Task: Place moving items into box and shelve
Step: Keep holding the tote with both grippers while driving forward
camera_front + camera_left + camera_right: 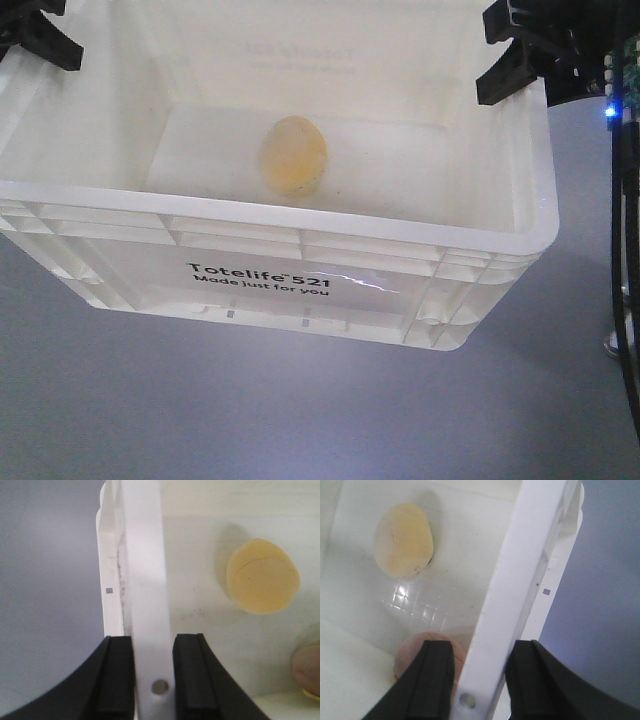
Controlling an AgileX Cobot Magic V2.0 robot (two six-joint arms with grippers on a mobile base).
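Note:
The box [300,215] is a white tote with black "Totelife 521" print, and both grippers hold it at its two end rims. A cream-peach egg-shaped moving item [293,155] lies on its floor. My left gripper [153,680] is shut on the box's rim [145,555], one black finger on each side. My right gripper [480,680] clamps the opposite rim [530,555] the same way. The wrist views show the cream item [262,576] [402,540] and a pinkish-brown item [307,665] [406,657] near the wall. In the front view the left gripper [30,35] and right gripper [520,60] show only as black fingers at the top corners.
A plain grey surface [200,400] lies below and around the box. Black cables [625,300] hang down the right edge, under a blue light [611,112] on the right arm.

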